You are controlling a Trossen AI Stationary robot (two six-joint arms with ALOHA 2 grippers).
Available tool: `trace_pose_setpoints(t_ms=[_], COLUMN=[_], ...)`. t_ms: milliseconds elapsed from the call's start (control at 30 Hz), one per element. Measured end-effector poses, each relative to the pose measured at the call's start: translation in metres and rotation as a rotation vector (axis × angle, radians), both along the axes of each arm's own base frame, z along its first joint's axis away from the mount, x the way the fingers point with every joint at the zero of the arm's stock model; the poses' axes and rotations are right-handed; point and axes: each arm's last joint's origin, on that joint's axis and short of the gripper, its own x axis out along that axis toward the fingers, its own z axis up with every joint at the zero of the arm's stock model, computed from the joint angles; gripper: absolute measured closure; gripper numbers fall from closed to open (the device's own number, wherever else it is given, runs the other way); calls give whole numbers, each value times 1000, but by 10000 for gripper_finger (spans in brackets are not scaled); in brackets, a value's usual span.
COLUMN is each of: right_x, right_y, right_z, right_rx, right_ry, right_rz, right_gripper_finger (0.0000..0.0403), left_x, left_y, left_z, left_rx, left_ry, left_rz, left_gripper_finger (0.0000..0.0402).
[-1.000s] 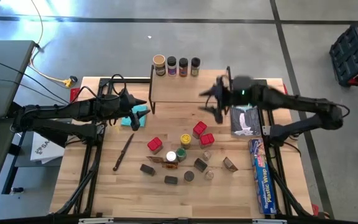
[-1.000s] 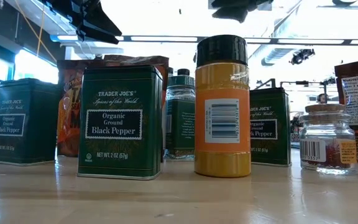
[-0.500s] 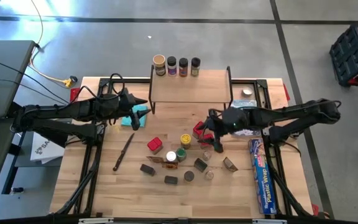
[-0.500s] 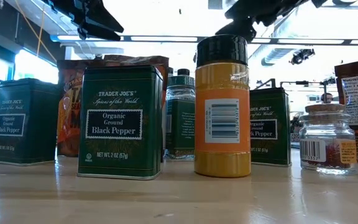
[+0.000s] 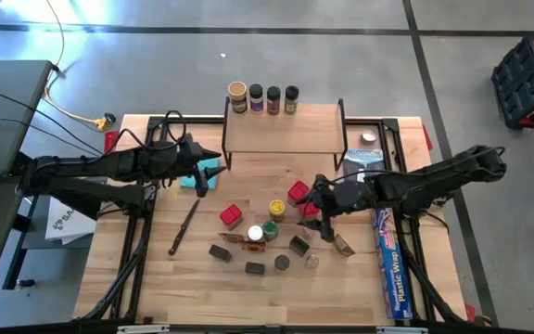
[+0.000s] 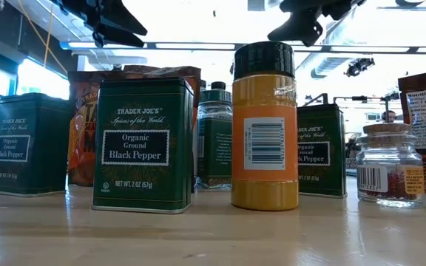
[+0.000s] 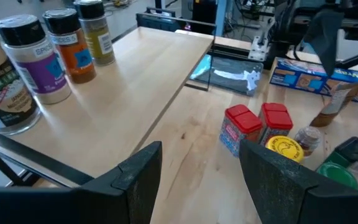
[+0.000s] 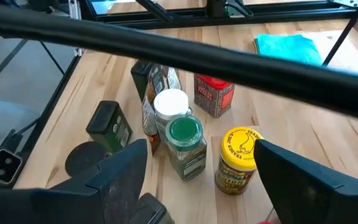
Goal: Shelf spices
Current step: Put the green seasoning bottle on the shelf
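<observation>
- The wooden desk [image 5: 156, 278] carries everything; the two dark arms reach in over it from either side.
- The shelf [image 5: 281, 134], a low riser with a light wooden top and thin black legs, stands at the far middle of the desk.
- Four round jars [image 5: 263, 97] stand in a row along the shelf's far edge: one with a tan lid at the left end, then three with dark lids.
- A long blue plastic-wrap box [image 5: 389, 264] lies along the desk's right edge, beside the right arm.
- The left claw [image 5: 209, 170] hangs just off the shelf's left end, above a teal cloth [image 5: 211, 165]; its fingers stand apart with nothing between them, as the left wrist view also shows.
- The right claw [image 5: 320, 206] sits low over the loose spices in front of the shelf, next to two red boxes [image 5: 302, 199]; its fingers [image 8: 120, 177] are spread wide and grip nothing.
- The remaining spices lie clustered at mid-desk: another red box [image 5: 231, 216], a yellow-lidded jar [image 5: 276, 208], a green-lidded jar [image 5: 270, 227], a white-lidded jar [image 5: 255, 233], and several dark tins [image 5: 220, 252] nearer the front edge.
- In the low view, green black-pepper tins [image 6: 144, 144] and an orange jar with a black lid [image 6: 264, 125] stand upright at the front.
- A thin dark stick-like object [image 5: 184, 227] lies on the desk left of the cluster; what it is cannot be told.
</observation>
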Motion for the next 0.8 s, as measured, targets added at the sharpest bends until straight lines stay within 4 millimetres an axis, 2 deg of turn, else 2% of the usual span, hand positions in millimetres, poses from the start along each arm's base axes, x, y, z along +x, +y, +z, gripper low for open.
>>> trace_pose_setpoints(t_ms=[267, 400, 567, 800], right_x=[17, 36, 56, 76], right_y=[5, 8, 3, -7], right_z=[-11, -4, 5, 8], right_rx=[-49, -117, -196, -207], right_ry=[30, 45, 143, 253], right_rz=[32, 65, 85, 146], right_gripper_finger=[111, 111, 111, 111], left_x=[1, 1, 2, 2], left_y=[-6, -9, -13, -23], left_z=[1, 1, 1, 1], left_rx=[-20, -33, -41, -57], left_ry=[-22, -26, -24, -29], left_rz=[-25, -37, -56, -87], left_gripper_finger=[193, 193, 193, 193])
